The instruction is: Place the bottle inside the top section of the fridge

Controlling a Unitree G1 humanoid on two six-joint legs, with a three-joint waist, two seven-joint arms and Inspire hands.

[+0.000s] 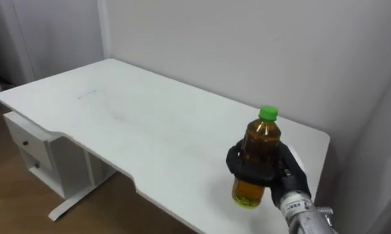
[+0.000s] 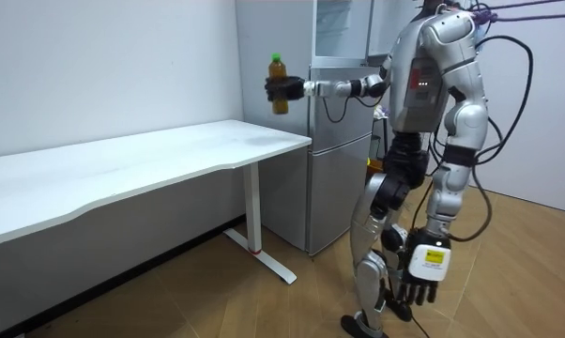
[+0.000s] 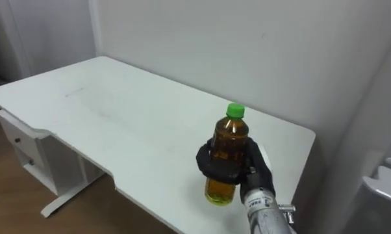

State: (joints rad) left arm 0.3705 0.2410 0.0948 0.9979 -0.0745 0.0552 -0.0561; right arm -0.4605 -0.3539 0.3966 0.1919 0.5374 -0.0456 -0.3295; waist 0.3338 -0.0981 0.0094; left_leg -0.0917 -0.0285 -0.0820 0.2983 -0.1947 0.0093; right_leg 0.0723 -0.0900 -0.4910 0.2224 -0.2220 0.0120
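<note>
A bottle [image 1: 258,151] of amber liquid with a green cap stands upright in my right hand [image 1: 278,173], whose dark fingers curl round its middle. In the room view my right arm reaches out level and holds the bottle [image 2: 278,77] high in the air above the end of the white table [image 2: 123,167] nearest the fridge. The grey fridge [image 2: 343,141] stands just behind that arm, beside the table's end. My left hand [image 2: 417,280] hangs low by my leg with relaxed fingers and nothing in it.
The white table [image 1: 117,110] stretches away to my left along a pale wall. A white drawer unit [image 1: 32,148] sits under its far end. I stand on a wooden floor [image 2: 264,310] in front of the fridge.
</note>
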